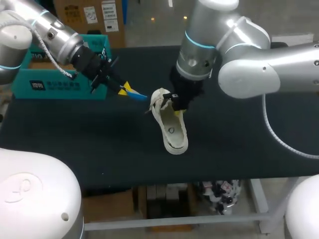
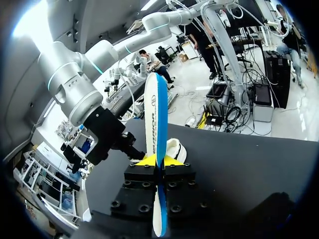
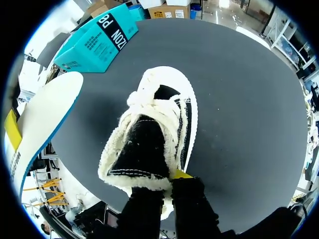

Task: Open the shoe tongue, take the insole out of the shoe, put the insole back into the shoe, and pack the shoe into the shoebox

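Currently, you had on inventory:
- Shoe (image 1: 170, 127): white, fleece-lined, lay mid-desk (image 1: 239, 144).
- Tongue (image 3: 142, 144): black, its fleecy rim was pinched by your right gripper (image 1: 177, 110).
- Insole (image 1: 134, 92): white over blue, was clamped between your left gripper's (image 2: 159, 160) yellow tips, above the desk.
- Shoebox (image 1: 60, 74): teal, sat at the far-left corner.

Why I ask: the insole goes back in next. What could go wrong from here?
The left gripper pinches the insole near one end, so its long free end may bend or slip on entry. The right gripper sits at the mouth of the shoe, crowding the way in; the two grippers might collide there.
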Robot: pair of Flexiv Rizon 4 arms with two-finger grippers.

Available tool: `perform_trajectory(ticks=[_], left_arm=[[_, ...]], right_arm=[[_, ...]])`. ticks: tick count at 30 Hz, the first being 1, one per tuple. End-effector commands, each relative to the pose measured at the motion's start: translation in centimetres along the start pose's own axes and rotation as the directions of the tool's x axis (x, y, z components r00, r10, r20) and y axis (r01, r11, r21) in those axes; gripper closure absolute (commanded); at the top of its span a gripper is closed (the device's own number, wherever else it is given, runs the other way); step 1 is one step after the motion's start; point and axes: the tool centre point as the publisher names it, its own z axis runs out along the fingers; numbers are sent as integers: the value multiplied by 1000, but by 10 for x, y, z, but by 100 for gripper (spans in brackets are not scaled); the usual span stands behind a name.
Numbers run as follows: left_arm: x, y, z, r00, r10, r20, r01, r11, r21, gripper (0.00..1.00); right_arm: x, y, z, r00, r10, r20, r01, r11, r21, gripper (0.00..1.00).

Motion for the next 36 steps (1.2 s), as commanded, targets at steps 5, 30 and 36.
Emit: perform_trajectory(ticks=[5,30,36], left_arm=[[3,-11,6,1000,16,2,-16,1000,12,100],[3,-14,10,1000,-23,6,23,1000,1,100],[3,-23,13,1000,-7,4,7,1000,8,100]], right_arm=[[1,-4,-3,1000,1,2,-1,1000,-9,100],[3,-4,-6,1000,-4,3,4,1000,-15,0],[7,-14,-20,1000,-9,9,9,999,-39,0]])
